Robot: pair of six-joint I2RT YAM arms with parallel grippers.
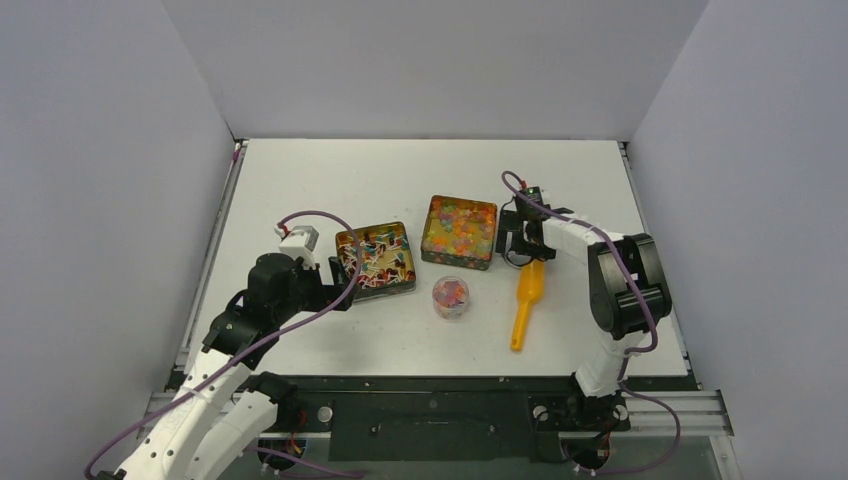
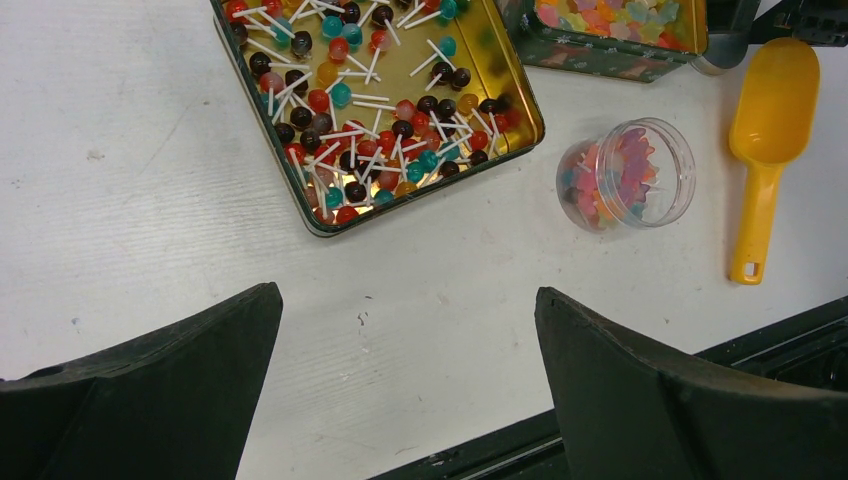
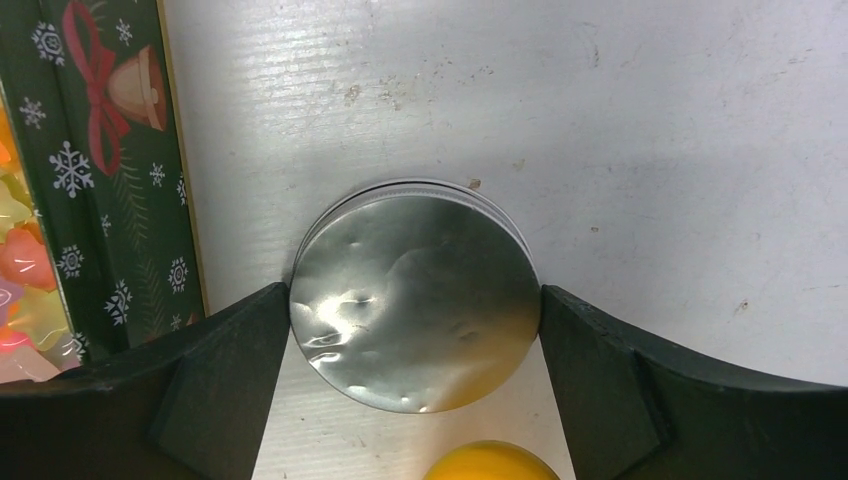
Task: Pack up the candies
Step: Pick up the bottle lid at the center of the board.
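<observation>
Right wrist view: a silver lid [image 3: 415, 290] is between the right claw's open jaws. The left claw [image 2: 408, 320] is held spread. Candies [image 1: 459, 226] are kept in two tins [image 1: 455, 262] and the jar [image 1: 451, 297] at their 6 o'clock.

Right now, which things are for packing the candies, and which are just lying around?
For the job: lollipop tin, gummy tin, clear jar, silver lid, yellow scoop.
Just there, not for packing: white table, purple cables.
</observation>
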